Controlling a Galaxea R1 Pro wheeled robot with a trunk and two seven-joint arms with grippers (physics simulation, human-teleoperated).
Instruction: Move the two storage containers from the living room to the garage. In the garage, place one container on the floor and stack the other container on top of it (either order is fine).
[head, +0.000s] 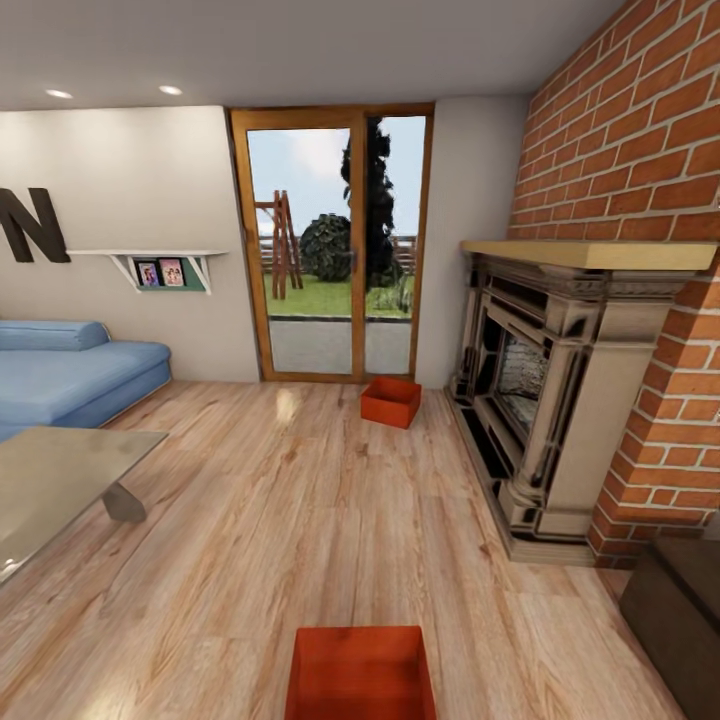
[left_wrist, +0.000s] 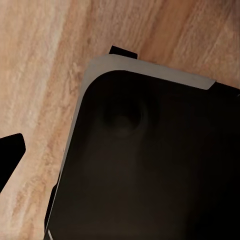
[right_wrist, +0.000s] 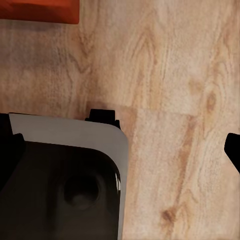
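Head view: two storage containers (head: 361, 672) (head: 391, 401), empty.

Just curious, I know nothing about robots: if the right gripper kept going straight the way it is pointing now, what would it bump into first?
Probably the wooden floor. The robot's own dark base lies to one side and an orange-red box at the edge, though depth is hard to judge.

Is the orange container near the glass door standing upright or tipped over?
Upright: the far container sits flat on the wood floor, its open top facing up.
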